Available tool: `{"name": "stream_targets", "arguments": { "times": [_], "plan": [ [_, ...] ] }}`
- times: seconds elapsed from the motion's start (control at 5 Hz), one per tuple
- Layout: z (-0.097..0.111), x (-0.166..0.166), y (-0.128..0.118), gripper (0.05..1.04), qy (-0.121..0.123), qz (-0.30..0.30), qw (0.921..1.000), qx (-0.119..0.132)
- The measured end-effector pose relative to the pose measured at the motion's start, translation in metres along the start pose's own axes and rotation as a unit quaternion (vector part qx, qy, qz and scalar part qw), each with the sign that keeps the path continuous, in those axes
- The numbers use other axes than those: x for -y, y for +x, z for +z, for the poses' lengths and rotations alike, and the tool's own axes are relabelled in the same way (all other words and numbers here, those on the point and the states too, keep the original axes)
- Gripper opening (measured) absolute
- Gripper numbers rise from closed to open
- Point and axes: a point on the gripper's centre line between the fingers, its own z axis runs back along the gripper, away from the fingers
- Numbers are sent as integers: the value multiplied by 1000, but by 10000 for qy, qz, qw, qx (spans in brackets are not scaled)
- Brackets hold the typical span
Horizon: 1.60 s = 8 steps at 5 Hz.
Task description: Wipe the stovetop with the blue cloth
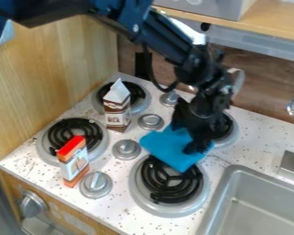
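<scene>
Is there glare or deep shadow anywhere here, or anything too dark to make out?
In the camera view, light glints off the sink's rim and the front knob; the arm and gripper are so dark that their parts blend together, while the blue cloth stands out clearly.

Burner (234, 133) partly behind the pincer (186, 134)

The word "MILK" stands on the front of the brown-and-white carton (117, 112).
</scene>
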Motion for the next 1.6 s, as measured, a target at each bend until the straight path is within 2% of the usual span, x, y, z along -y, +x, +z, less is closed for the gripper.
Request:
{"name": "stream_targets", "arguments": {
  "times": [0.4, 0.8, 1.0, 1.2, 1.6],
  "plan": [
    [14, 38, 18, 1004, -1, -290, 9993, 252],
    [13, 69, 14, 1004, -221, -481, 9982, 296],
    [14, 71, -2, 1004, -148, -505, 9984, 223],
    [19, 81, -25, 1004, -231, -537, 9980, 222],
    [32, 96, -65, 1004, -602, -541, 9964, 249]
  ]
}}
